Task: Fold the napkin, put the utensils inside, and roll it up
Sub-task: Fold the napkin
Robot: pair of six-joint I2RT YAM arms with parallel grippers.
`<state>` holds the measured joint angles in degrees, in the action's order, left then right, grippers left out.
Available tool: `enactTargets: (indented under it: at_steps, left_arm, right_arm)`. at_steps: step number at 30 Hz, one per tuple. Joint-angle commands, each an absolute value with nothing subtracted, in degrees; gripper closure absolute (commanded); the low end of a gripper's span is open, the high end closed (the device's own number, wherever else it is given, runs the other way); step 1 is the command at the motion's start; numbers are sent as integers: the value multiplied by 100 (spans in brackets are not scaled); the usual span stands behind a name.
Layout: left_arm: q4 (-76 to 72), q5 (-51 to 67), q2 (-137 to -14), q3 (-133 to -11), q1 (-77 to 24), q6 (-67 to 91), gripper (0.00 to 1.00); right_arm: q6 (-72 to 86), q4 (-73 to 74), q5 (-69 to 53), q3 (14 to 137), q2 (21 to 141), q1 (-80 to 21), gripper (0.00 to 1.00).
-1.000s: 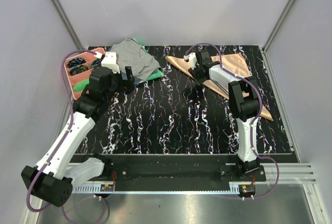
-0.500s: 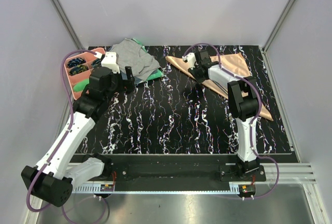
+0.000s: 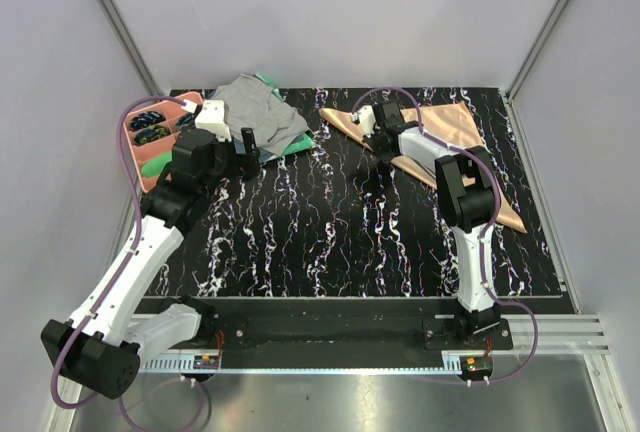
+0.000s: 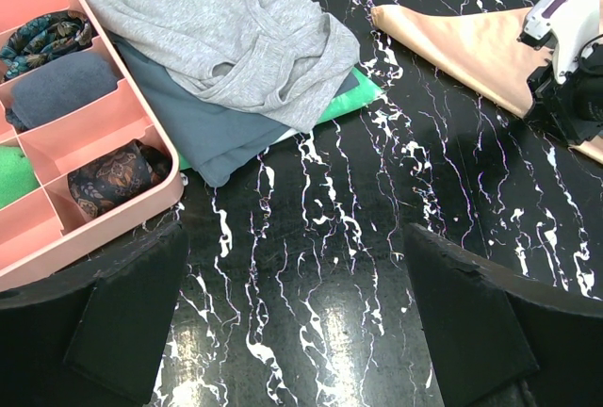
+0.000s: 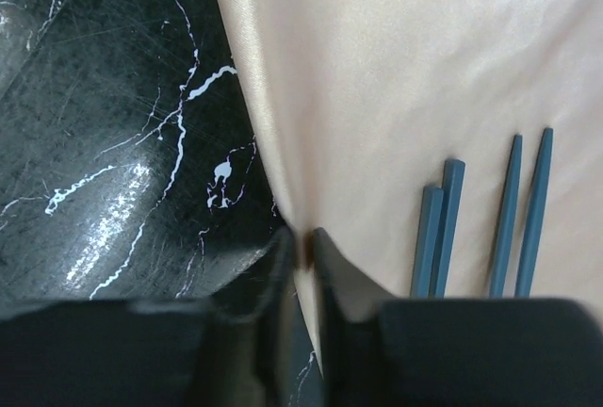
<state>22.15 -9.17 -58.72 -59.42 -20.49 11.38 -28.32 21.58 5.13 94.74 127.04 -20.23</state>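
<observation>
The right jaws are pinched shut on a folded edge of the peach napkin (image 5: 396, 68), which spreads ahead and to their right over the black marbled desk (image 5: 113, 96). Dark blue utensils (image 5: 480, 219) lie on it just right of them. The left jaws stand wide apart, empty, with a grey cloth (image 4: 226, 40) and a pink tray (image 4: 104, 228) ahead.

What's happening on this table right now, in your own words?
The right gripper has its jaws pinched on an edge of the peach napkin. Dark blue utensils lie on the napkin just beside that grip. The left gripper hangs open near the grey cloth and the pink tray, holding nothing. The napkin is not rolled yet.
</observation>
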Motion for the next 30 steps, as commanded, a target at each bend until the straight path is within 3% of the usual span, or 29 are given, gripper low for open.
enactTargets:
  at_steps: [1,3,30]
  left_arm:
    - [1907,-800,-5801,-6003,-2021,1187,1]
    - [1899,-791,-5792,-6003,-2021,1195,1]
    - [1828,-501,-5555,-5994,-2021,1345,1]
  right_arm:
    - [-2883,2144,607,9457,12858,-2066,89]
    - [-2857,2162,536,9405,12815,-2065,100]
    - [-1178,2768,414,6636,10696,-3199,100]
